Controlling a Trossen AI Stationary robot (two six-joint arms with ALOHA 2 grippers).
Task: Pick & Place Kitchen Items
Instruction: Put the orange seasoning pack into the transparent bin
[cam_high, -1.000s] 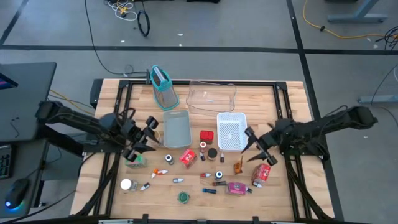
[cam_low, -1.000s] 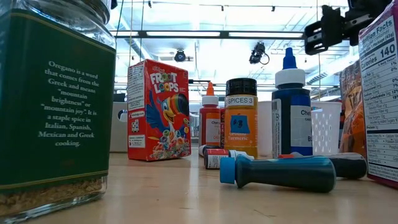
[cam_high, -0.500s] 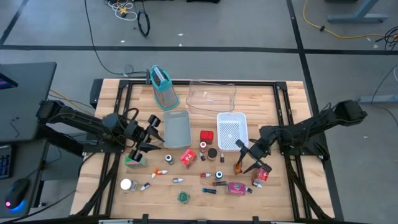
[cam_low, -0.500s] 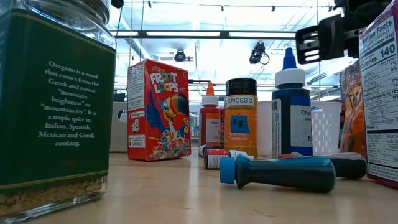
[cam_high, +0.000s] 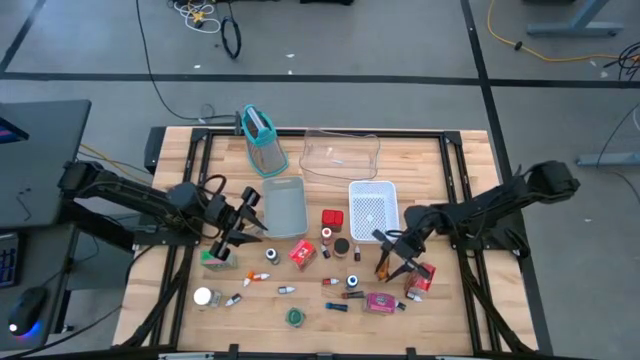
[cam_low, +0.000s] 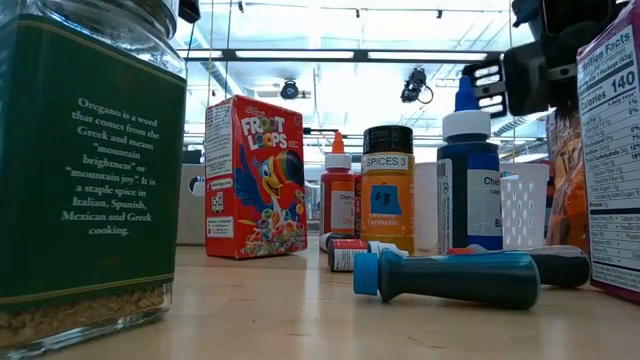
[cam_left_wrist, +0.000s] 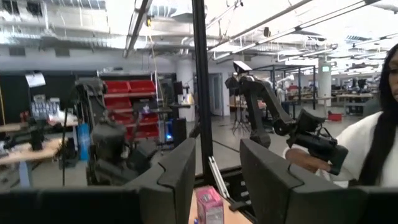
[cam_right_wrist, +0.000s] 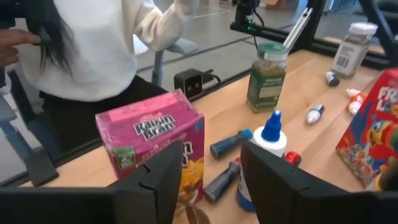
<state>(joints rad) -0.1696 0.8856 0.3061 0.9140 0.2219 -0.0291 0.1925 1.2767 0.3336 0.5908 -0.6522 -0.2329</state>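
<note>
From above, the right gripper (cam_high: 392, 262), fingers spread, hovers over the amber packet (cam_high: 383, 268) near the white basket (cam_high: 372, 211); it should centre before closing. Its wrist view shows the raisin box (cam_right_wrist: 152, 144) close alongside. The left gripper (cam_high: 252, 222), parted and empty, waits beside the grey tray (cam_high: 283, 207).

The surface (cam_high: 440, 160) is light wood with a black frame. The Raisin Bran box (cam_right_wrist: 152, 146) is pink with white letters and a small green mark. The Froot Loops box (cam_low: 254, 177) is red with a colourful toucan. The oregano jar (cam_low: 90, 170) has a dark green label with white text. The turmeric jar (cam_low: 387, 190) is orange-yellow with a black cap. One bottle (cam_low: 468, 180) is dark blue with a white collar and a blue tip. The lying tube (cam_low: 455, 278) is teal. The basket (cam_high: 372, 211) is white, the tray (cam_high: 283, 207) grey.
</note>
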